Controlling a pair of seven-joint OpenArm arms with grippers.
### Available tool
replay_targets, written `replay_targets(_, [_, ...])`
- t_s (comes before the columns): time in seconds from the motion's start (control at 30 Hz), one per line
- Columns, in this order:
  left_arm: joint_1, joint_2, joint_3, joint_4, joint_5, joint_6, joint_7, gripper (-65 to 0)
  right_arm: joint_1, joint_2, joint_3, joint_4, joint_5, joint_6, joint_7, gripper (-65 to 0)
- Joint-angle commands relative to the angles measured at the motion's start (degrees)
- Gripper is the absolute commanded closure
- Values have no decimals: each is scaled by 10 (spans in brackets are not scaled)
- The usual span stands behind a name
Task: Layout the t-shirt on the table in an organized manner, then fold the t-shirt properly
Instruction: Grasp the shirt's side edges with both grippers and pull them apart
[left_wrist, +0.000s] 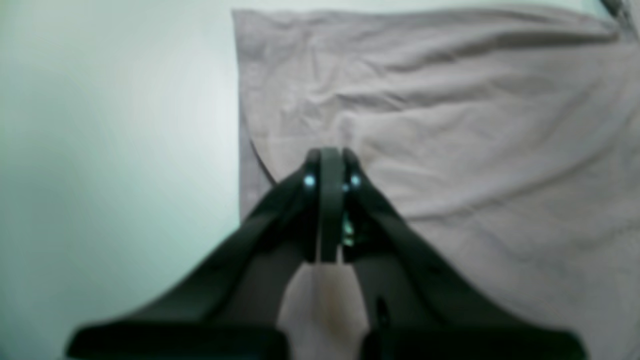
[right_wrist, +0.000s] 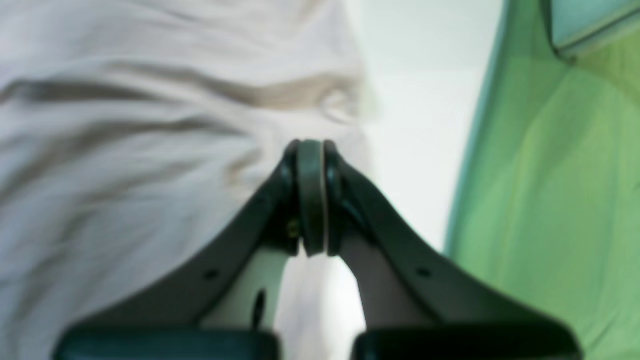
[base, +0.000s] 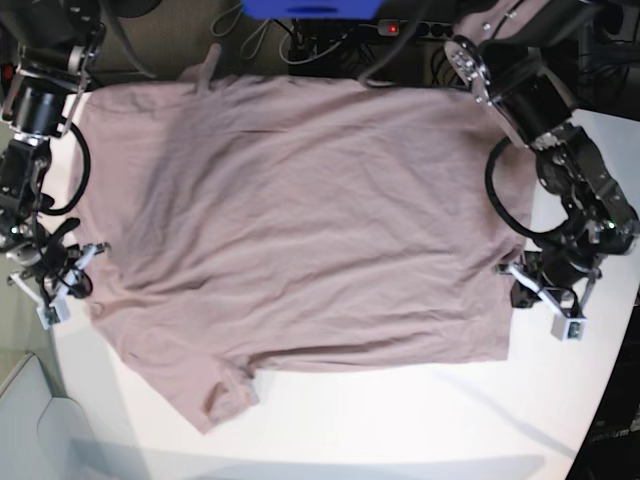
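The mauve t-shirt (base: 300, 220) lies spread and lightly creased across the white table (base: 400, 420). One sleeve (base: 225, 395) is crumpled at the front edge. My left gripper (base: 510, 272) is at the shirt's right edge. In the left wrist view it (left_wrist: 330, 152) is shut, tips on the cloth (left_wrist: 450, 150) near a corner, with bare table (left_wrist: 100, 150) beside it. My right gripper (base: 80, 268) is at the shirt's left edge. In the right wrist view it (right_wrist: 311, 142) is shut, and folds of the cloth (right_wrist: 125, 150) run into its tips.
Cables and a power strip (base: 400, 25) lie behind the table, next to a blue object (base: 310, 8). A green surface (right_wrist: 550, 200) lies past the table edge on my right gripper's side. The curved table edge (base: 600, 400) runs at the front right.
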Motion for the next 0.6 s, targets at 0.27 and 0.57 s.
replay_targets(0.27, [142,6,-2,24,-3,1,-65,-5,-141,-56,66,133,-1,-1,-52,0])
replay_targets(0.57, [131,-44,33,-183,-4,1,-191,-5,-95,-48,65,22,-1,-1,-45,0])
